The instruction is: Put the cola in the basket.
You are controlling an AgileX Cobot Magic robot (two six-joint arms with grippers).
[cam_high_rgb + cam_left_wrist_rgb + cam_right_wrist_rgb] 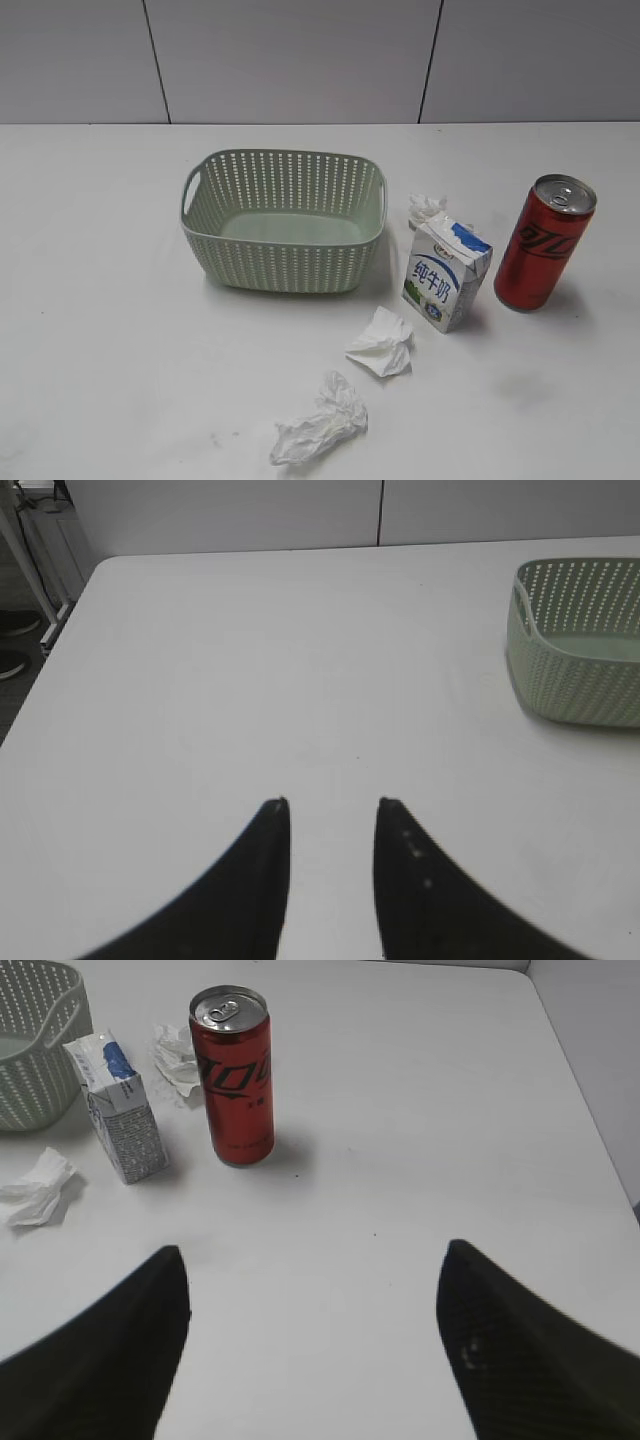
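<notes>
The cola (544,243) is a tall red can with black lettering and a silver top, standing upright at the right of the table; it also shows in the right wrist view (232,1075). The basket (284,262) is pale green and perforated, standing left of centre; it also shows in the left wrist view (580,670) and the right wrist view (30,1045). Its inside looks empty. My right gripper (315,1260) is wide open and empty, well short of the cola. My left gripper (333,803) is open and empty over bare table, left of the basket. Neither gripper shows in the exterior view.
A white-and-blue milk carton (446,273) stands between basket and cola, close to the cola's left. Crumpled tissues lie behind the carton (426,208), in front of it (383,342) and nearer the front edge (320,422). The table's right edge (585,1100) shows in the right wrist view.
</notes>
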